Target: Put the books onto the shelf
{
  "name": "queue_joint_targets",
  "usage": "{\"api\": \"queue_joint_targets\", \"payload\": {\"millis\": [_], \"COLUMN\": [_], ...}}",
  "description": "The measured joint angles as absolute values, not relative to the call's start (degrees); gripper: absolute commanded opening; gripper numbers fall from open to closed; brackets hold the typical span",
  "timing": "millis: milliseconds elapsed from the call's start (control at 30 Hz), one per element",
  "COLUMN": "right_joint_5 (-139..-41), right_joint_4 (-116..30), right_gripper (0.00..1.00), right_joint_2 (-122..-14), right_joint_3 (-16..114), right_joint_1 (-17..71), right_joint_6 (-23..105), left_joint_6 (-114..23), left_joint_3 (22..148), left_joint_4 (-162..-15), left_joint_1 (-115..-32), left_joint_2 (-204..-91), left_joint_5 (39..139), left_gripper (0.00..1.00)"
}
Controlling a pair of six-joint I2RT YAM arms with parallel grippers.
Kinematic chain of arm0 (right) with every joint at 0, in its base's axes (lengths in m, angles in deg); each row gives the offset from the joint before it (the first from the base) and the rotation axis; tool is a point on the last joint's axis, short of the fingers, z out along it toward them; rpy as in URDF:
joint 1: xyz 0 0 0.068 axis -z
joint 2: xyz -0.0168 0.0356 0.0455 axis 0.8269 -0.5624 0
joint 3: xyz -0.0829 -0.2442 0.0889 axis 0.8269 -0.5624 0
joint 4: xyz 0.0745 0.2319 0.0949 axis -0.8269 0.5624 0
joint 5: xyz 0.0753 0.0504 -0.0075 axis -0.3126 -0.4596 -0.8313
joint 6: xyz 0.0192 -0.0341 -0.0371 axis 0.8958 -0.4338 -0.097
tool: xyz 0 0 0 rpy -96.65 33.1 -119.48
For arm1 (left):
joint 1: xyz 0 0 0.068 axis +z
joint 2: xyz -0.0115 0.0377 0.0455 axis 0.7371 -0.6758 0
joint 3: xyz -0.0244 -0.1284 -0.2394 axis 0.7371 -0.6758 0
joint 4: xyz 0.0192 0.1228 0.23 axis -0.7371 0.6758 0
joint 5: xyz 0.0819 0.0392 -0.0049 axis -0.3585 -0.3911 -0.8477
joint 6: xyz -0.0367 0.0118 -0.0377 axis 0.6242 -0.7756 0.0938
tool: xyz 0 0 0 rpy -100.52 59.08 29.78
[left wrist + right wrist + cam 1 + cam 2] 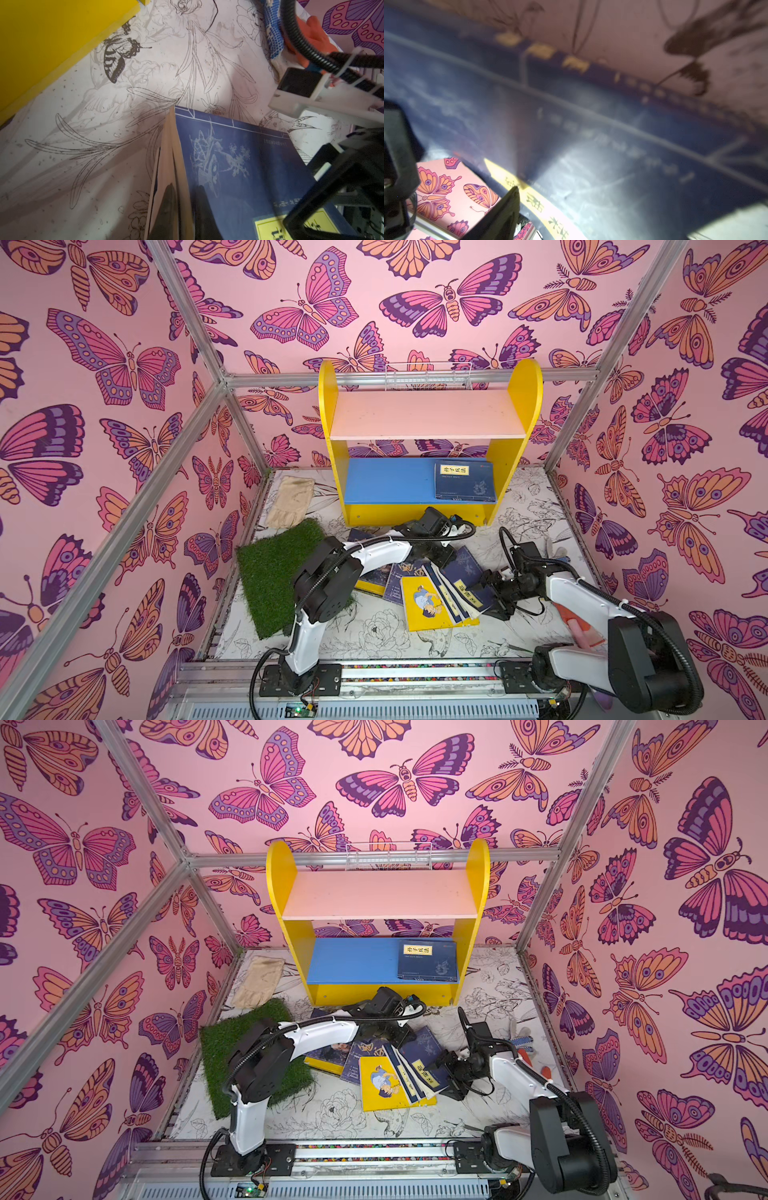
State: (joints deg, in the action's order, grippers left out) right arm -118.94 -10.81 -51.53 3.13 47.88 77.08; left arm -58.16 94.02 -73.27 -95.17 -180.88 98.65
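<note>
The shelf [328, 414] stands at the middle of the surface's [374, 639] far edge. A single labelled book [463, 481] lies flat at the right end of its blue lower board [386, 481]. The other books [415, 585] lie in a loose, overlapping heap in the middle of the surface, just in front of the shelf. Among them, a yellow book [428, 605] lies nearest the front edge. The left gripper [185, 188] reaches down at the heap's far side. In the left wrist view its fingers [168, 207] are pinched together on the edge of a navy book [239, 166], with cover and pages between them. The right gripper [492, 597] sits at the heap's right side with its jaws spread wide. One finger [502, 212] rests beside that same book's yellow label and is not closed on it. A green turf square [274, 572] lies along the left edge, and a beige glove [291, 499] lies in the far left corner.
</note>
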Motion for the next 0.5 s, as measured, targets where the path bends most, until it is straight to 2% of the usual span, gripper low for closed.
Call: {"api": "queue_joint_targets", "payload": {"millis": [300,500], "right_joint_5": [-103.8,-105.0], "right_joint_4": [-3.2,-11.6], "right_gripper": [0.79,0.74], "right_joint_2": [-38.0,-36.1], "right_joint_3": [7.0,5.6], "right_joint_1": [58.0,58.4], "right_joint_6": [73.2,69.0], "left_joint_6": [-61.4,-67.3], "left_joint_3": [91.5,86.7], "left_joint_4": [-74.2,-72.6], "left_joint_1": [-95.4,-95.8], "left_joint_2": [-179.2,-173.6], "left_joint_5": [101.3,104.9], "left_gripper": [0.00,0.00]}}
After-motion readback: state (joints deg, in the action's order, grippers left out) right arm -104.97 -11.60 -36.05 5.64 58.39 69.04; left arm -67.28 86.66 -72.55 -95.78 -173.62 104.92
